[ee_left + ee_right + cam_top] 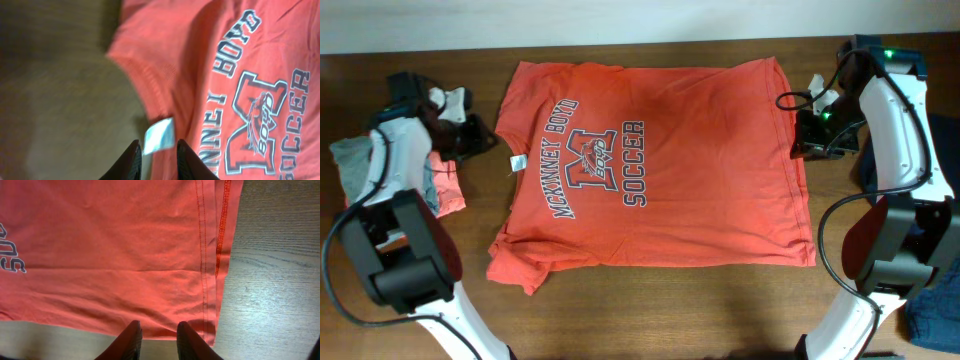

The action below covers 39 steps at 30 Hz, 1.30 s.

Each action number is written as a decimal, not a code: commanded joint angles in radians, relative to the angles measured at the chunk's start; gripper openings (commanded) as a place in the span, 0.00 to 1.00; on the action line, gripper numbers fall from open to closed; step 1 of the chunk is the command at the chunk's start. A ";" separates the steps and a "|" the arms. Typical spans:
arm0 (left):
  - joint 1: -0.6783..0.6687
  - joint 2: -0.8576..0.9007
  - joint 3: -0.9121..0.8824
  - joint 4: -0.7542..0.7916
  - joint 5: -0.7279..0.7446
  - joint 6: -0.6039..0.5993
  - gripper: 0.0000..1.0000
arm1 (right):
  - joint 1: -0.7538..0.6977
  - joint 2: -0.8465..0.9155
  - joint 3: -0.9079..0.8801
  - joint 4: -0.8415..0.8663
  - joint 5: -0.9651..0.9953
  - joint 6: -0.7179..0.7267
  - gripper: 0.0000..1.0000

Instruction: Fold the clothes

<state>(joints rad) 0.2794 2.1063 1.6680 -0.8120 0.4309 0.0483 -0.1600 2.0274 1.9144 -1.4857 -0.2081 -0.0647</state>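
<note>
The orange-red T-shirt [650,165] lies spread flat on the wooden table [650,310], its varsity lettering face up and its neck toward the left. My left gripper [480,138] hovers at the shirt's neck edge. In the left wrist view the jaws [159,150] stand a little apart over the shirt [190,55], with the white neck label [159,135] showing in the gap. My right gripper [810,130] is at the hem on the right. In its wrist view the jaws [159,330] are parted just off the shirt's [110,250] edge near the stitched hem [210,255], holding nothing.
A grey garment [350,165] and a pale orange one [445,188] lie heaped at the left edge beside the left arm. A dark blue garment [932,312] sits at the front right corner.
</note>
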 commanded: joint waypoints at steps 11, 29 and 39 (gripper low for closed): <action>-0.121 0.152 0.012 0.135 -0.036 -0.048 0.20 | 0.010 -0.007 0.003 -0.009 0.010 -0.010 0.29; -0.106 0.192 0.016 0.124 -0.398 -0.064 0.20 | 0.010 -0.007 0.003 -0.015 0.010 -0.011 0.29; -0.071 0.192 0.114 0.146 -0.428 -0.063 0.21 | 0.010 -0.007 0.003 -0.016 0.010 -0.010 0.29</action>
<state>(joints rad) 0.1917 2.2745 1.7226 -0.6697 0.0650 -0.0048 -0.1600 2.0274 1.9144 -1.4963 -0.2077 -0.0643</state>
